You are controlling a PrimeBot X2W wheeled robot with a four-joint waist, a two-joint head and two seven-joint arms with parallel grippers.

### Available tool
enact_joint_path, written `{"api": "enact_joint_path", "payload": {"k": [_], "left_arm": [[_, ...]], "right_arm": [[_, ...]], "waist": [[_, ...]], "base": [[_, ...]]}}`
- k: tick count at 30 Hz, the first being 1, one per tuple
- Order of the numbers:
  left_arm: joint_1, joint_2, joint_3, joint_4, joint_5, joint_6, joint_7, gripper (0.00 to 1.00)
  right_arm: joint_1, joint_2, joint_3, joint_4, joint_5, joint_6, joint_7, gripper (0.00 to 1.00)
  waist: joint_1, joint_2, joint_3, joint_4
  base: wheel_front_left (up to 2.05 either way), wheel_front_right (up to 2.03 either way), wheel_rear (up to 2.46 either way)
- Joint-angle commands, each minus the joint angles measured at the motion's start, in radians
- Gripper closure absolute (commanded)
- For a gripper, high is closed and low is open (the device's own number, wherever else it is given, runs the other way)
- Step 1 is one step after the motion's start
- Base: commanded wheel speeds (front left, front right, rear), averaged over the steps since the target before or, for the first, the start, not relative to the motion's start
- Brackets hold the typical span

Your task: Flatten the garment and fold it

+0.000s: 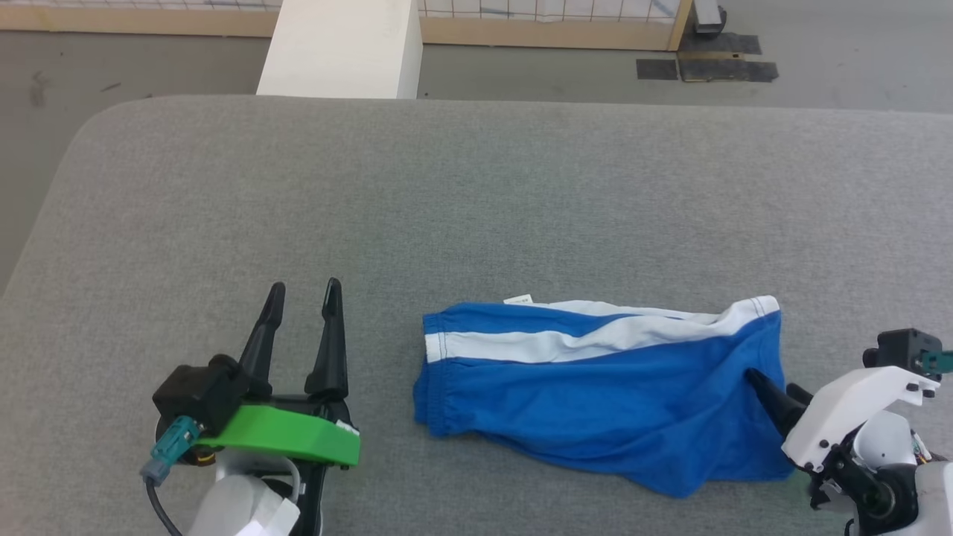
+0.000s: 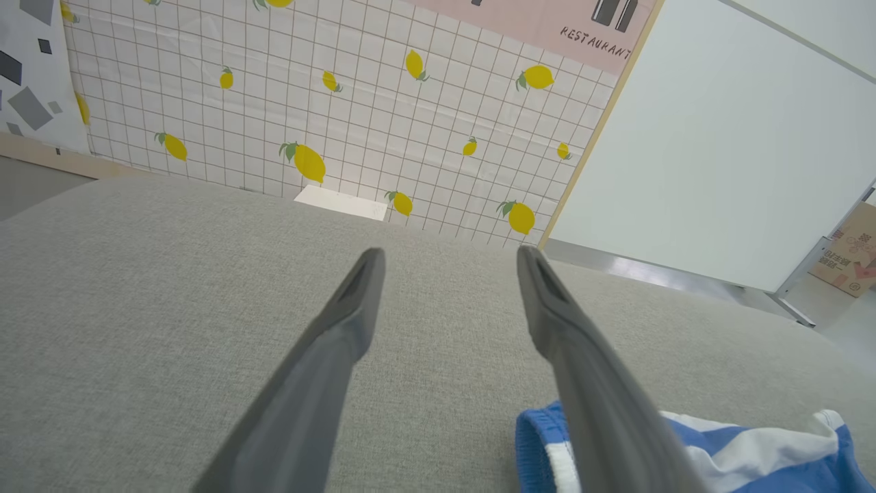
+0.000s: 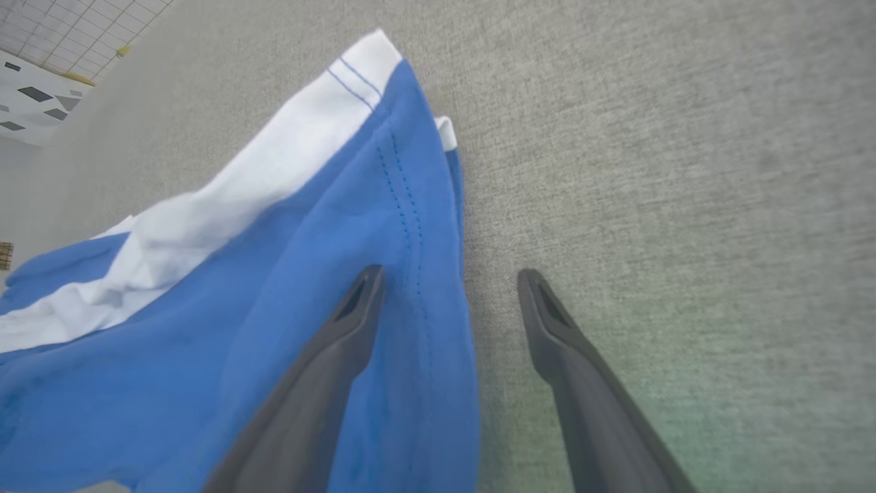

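Blue shorts [image 1: 610, 394] lie on their side on a grey, cloth-covered table [image 1: 476, 186], towards its near edge and right of centre. The shorts are loosely spread and rumpled along the lower edge. A broad white stripe [image 1: 566, 344] runs along their far side. The gathered waistband [image 1: 430, 372] points to the robot's left, the white-trimmed hem [image 1: 753, 307] to its right, and a small white tag [image 1: 519, 300] pokes out at the far edge.

The left pincer [image 1: 304, 286] hovers over the bare cloth just left of the waistband, its fingers apart and holding nothing. The right pincer [image 3: 450, 274] is also spread wide at the hem end, one finger [image 3: 342, 329] over the blue fabric and the other over the grey cloth beside it. Whether it touches the shorts cannot be told.

The table has a rounded far-left corner. Beyond it lies a grey floor [image 1: 149, 63] with dark mats [image 1: 726, 69] and a white pillar [image 1: 342, 48] at the table's far edge. A wooden baseboard [image 1: 551, 33] runs under a gridded, lemon-print wall [image 2: 342, 103]. Beside the wall stand a white panel [image 2: 718, 150] and a cardboard box [image 2: 848, 253].
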Motion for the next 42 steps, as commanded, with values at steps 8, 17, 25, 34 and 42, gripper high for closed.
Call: {"api": "enact_joint_path", "payload": {"k": [8,17,25,34,42], "left_arm": [[0.0,-0.03,0.035,0.028,0.041,-0.039,-0.004,0.0],[0.0,-0.037,0.043,0.042,0.051,-0.05,-0.004,0.0],[0.011,-0.038,0.047,0.042,0.047,-0.052,-0.004,0.0],[0.003,-0.038,0.036,0.042,0.045,-0.053,-0.004,0.0],[0.008,-0.038,0.035,0.049,0.044,-0.053,-0.004,0.0]], "right_arm": [[-0.016,0.001,0.102,0.039,0.063,-0.001,0.041,0.04],[-0.034,0.001,0.126,0.033,0.027,-0.001,-0.015,1.0],[-0.029,-0.033,0.013,-0.021,-0.153,-0.001,-0.081,1.0],[-0.028,-0.098,-0.129,-0.109,-0.409,-0.001,-0.079,1.0],[0.01,-0.064,0.03,-0.357,-0.387,-0.001,0.058,1.0]], "waist": [[0.0,0.0,0.016,0.027],[0.0,0.0,0.008,0.026],[0.0,0.0,0.0,0.011],[0.0,0.0,0.005,0.003],[0.0,0.0,-0.004,0.003]], "base": [[0.0,0.0,0.0],[0.0,0.0,0.0],[0.0,0.0,0.0],[0.0,0.0,0.0],[0.0,0.0,0.0]]}}
